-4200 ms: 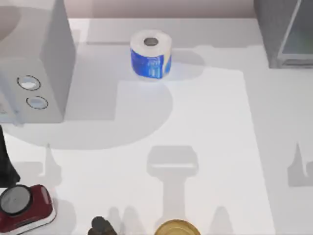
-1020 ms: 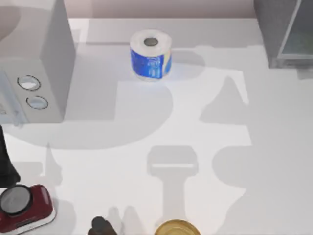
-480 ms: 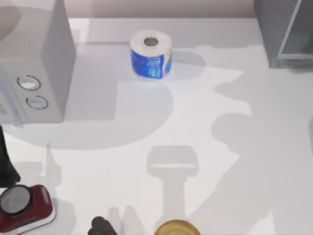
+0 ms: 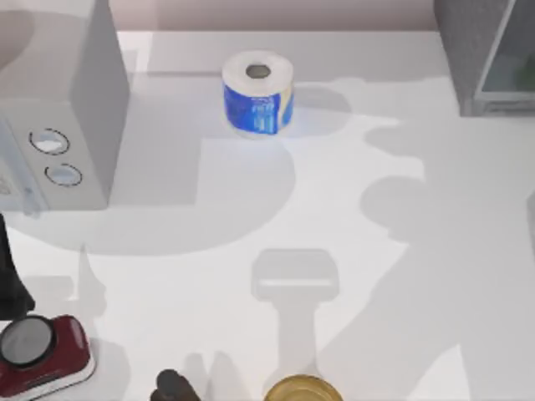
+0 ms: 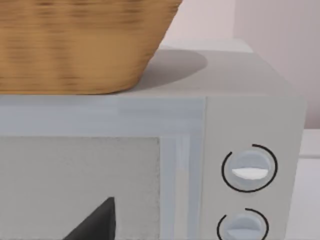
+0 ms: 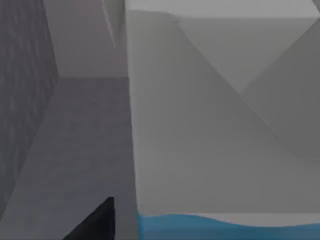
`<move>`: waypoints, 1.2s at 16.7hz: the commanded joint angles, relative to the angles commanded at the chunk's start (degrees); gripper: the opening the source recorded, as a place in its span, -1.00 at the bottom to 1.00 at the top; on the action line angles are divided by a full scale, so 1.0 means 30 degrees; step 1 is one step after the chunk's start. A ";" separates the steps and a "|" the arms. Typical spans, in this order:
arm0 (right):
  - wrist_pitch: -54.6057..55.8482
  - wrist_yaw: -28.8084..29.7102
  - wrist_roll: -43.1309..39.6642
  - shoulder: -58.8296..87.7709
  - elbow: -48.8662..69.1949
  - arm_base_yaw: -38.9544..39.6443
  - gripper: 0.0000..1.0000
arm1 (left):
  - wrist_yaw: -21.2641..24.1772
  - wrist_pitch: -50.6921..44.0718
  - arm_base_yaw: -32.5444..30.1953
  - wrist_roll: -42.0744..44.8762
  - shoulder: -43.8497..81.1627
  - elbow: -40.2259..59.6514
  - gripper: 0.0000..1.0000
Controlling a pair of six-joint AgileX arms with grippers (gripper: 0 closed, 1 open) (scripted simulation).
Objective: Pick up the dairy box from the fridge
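Note:
The dairy box (image 6: 225, 125) looms very close in the right wrist view, its white gable top above a blue band, standing inside the fridge beside a dark grey inner wall (image 6: 25, 100). A dark part of my right gripper (image 6: 97, 222) shows just beside the carton's near edge. In the top view the fridge (image 4: 485, 50) stands at the back right corner, dark grey with a pale greenish panel. My left arm (image 4: 8, 276) is parked at the left edge, its wrist camera facing the light grey box.
A blue-and-white paper roll (image 4: 257, 92) stands at the back middle. The light grey box with two dials (image 4: 58, 125) is at the left, with a wicker basket (image 5: 75, 45) on top. A red device (image 4: 38, 351), a dark object (image 4: 171, 386) and a gold round thing (image 4: 303, 390) lie along the front edge.
The right arm's shadow has appeared and spread over the table's right side, toward the fridge. The roll and the other objects have not moved.

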 joint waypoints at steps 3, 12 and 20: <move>-0.0195 0.0179 0.0050 0.1661 0.1732 0.0113 1.00 | 0.0000 0.0000 0.0000 0.0000 0.0000 0.0000 1.00; -0.0270 0.0548 0.0150 0.2956 0.3021 0.0413 0.70 | 0.0000 0.0000 0.0000 0.0000 0.0000 0.0000 1.00; -0.0270 0.0548 0.0150 0.2956 0.3021 0.0413 -0.51 | 0.0000 0.0000 0.0000 0.0000 0.0000 0.0000 1.00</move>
